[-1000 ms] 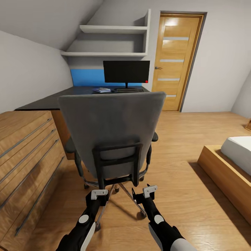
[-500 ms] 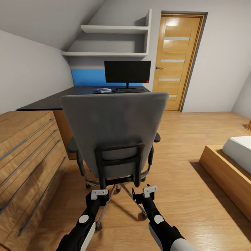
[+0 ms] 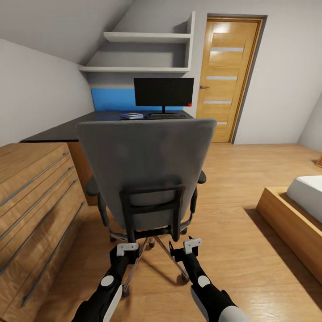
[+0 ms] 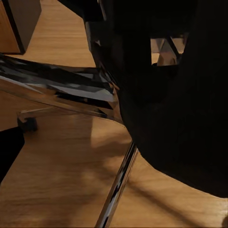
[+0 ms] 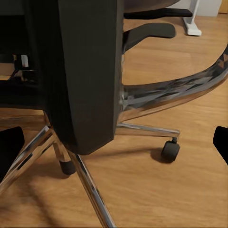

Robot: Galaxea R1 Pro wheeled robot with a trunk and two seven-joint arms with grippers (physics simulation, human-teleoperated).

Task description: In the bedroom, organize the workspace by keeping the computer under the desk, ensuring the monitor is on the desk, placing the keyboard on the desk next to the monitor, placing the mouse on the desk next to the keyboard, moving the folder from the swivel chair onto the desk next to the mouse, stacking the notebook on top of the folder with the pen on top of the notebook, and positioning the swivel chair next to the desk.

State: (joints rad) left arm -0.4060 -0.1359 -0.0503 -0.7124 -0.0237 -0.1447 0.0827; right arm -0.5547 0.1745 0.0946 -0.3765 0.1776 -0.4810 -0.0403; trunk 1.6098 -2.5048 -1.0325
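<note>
Directly ahead of both end effectors stands the swivel chair [image 3: 145, 170].

Both arms reach forward side by side toward the back of the swivel chair [image 3: 145, 170], low behind its black back frame. The left gripper [image 3: 127, 249] sits just behind the chair's chrome base, the right gripper [image 3: 192, 245] beside it, apart. Whether either pair of jaws is parted cannot be told.
</note>
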